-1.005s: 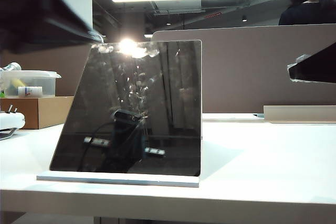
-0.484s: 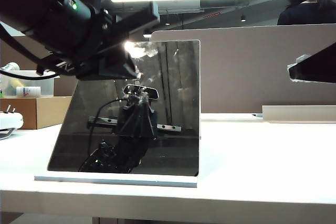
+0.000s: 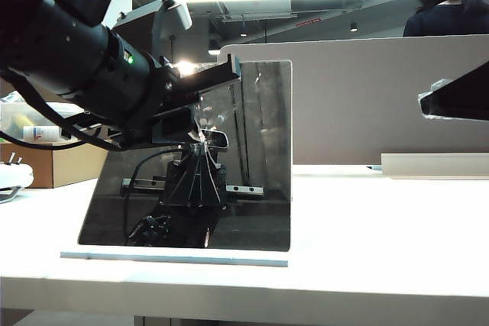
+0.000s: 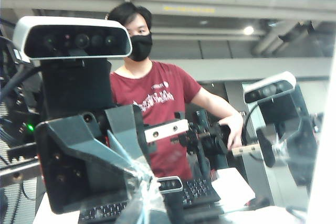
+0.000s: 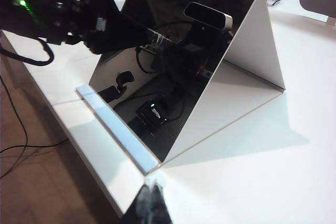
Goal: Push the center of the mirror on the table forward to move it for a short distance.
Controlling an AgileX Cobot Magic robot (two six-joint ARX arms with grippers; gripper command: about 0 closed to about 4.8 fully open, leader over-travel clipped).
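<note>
Now the mirror (image 3: 206, 166) stands upright on its pale grey base (image 3: 174, 258) near the front edge of the white bench (image 3: 382, 234), left of centre. Left gripper (image 3: 205, 133) presses its clear tips against the glass around mid-panel, jaws looking closed together. Right gripper (image 5: 149, 203) hovers well to the right of the mirror; its jaws are shut

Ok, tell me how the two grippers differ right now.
The left gripper has its fingertips at the mirror face near its middle; the right gripper hovers off to the right, apart from the mirror. Both are shut.
</note>
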